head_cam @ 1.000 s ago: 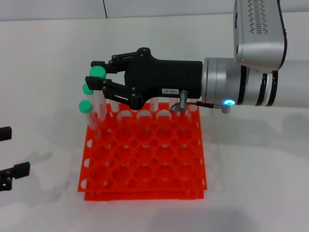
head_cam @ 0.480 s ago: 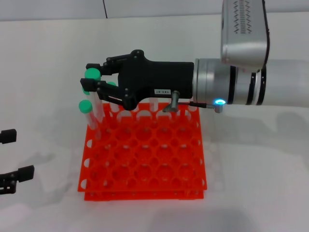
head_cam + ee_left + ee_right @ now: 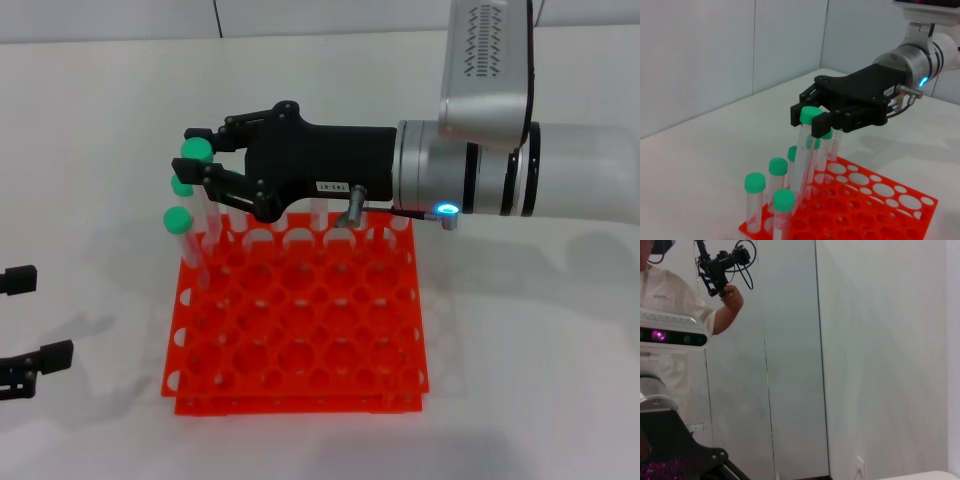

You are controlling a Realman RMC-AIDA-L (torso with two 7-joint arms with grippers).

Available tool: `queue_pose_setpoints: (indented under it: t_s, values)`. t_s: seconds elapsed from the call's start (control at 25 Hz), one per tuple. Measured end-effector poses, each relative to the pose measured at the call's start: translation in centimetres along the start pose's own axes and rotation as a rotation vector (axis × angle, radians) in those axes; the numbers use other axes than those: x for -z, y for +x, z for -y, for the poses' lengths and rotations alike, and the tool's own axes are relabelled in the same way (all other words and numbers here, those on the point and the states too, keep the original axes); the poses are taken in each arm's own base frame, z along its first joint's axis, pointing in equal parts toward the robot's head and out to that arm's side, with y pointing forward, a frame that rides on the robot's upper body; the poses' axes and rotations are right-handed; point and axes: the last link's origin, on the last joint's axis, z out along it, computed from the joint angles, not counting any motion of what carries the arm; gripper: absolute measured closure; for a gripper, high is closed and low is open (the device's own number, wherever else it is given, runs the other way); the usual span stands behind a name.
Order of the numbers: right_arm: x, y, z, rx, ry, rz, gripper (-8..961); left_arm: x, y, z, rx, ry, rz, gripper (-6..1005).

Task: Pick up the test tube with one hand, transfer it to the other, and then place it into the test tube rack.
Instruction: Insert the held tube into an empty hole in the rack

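The test tube, clear with a green cap, stands nearly upright over the back left corner of the orange-red test tube rack. Its lower end reaches down to the rack's holes. My right gripper, black on the silver arm, is shut on the tube just under its cap; the left wrist view shows this grip too. My left gripper rests open and empty at the table's left edge. The right wrist view shows none of these except part of my left gripper.
Several other green-capped tubes stand in the rack's left and back holes, close beside the held one. Most holes toward the rack's front and right are vacant. White tabletop surrounds the rack.
The right arm has shifted left and its wrist has turned slightly; the held tube's cap stays near the rack's back left corner. The left gripper has barely moved.
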Motion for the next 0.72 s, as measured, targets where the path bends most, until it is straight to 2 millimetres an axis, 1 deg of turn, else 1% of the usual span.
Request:
queue_pose_setpoints:
  t_s: [0.72]
  values:
    - [0.61,0.77,0.39,-0.031,0.012,-0.026,688,-0.15,0.39,0.31,-0.013,-0.003,0.000,106]
